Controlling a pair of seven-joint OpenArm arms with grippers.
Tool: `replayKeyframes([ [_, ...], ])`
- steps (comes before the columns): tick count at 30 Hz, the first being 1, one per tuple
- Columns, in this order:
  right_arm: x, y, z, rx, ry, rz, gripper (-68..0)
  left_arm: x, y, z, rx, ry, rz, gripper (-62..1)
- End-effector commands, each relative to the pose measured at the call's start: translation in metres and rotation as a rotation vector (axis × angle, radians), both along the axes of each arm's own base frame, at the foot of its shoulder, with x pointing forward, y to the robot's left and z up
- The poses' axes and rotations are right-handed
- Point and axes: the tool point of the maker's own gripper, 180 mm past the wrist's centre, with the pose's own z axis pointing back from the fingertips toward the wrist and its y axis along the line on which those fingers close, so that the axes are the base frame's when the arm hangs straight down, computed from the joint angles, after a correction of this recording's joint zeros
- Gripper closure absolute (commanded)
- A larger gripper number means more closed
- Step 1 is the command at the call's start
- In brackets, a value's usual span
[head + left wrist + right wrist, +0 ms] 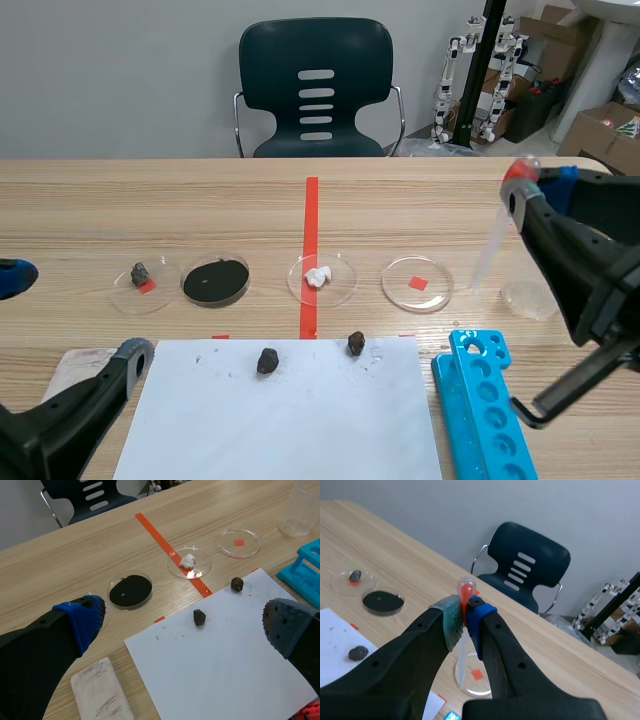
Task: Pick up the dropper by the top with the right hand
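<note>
- While its fingers stand spread wide, the left gripper (182, 625) hovers left of the paper (225, 680).
- The right gripper (465, 622) pinches the dropper (462, 657) by its red bulb, with the tube hanging down near the beaker (530, 298).

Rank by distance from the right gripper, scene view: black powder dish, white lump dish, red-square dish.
1. Red-square dish: right of tape, toward the right gripper.
2. White lump dish: on the tape.
3. Black powder dish: left of tape.
</note>
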Motion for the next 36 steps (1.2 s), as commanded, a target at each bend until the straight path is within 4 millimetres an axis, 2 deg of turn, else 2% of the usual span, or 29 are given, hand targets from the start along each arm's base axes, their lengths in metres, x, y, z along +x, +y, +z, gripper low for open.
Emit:
replayKeyframes([
  [1, 0.001, -0.001, 0.009, 0.013, -0.023, -0.009, -0.4, 0.002, 0.001, 0.005, -0.009, -0.018, 0.003, -62.3],
  [4, 0.003, -0.001, 0.011, 0.036, -0.002, -0.022, -0.4, 0.002, 0.001, 0.005, -0.009, -0.018, 0.003, -62.3],
  [11, 0.012, -0.017, 0.002, 0.053, 0.071, -0.125, -0.4, 0.002, 0.001, 0.005, -0.009, -0.018, 0.003, -62.3],
  [36, 0.013, -0.018, 0.002, 0.074, 0.082, -0.133, -0.4, 0.002, 0.001, 0.005, -0.009, -0.018, 0.003, -62.3],
])
